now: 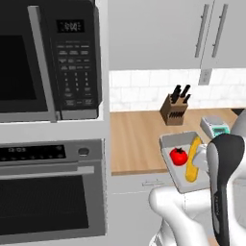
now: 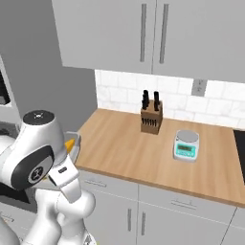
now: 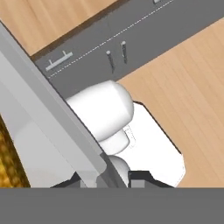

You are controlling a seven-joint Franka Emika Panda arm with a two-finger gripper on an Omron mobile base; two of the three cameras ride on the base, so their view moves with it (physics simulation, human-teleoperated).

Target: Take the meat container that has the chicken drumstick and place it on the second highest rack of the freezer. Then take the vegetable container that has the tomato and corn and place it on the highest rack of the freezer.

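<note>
Because I have pinched the vegetable container (image 1: 178, 169) by its rim, my gripper (image 3: 114, 178) sits nearly closed on that thin wall, carrying the tray in the air in front of the wooden counter (image 1: 137, 137) with the tomato (image 1: 178, 155) and corn (image 1: 193, 161) lying inside. My own arm hides the grip itself, and the freezer is out of sight.
</note>
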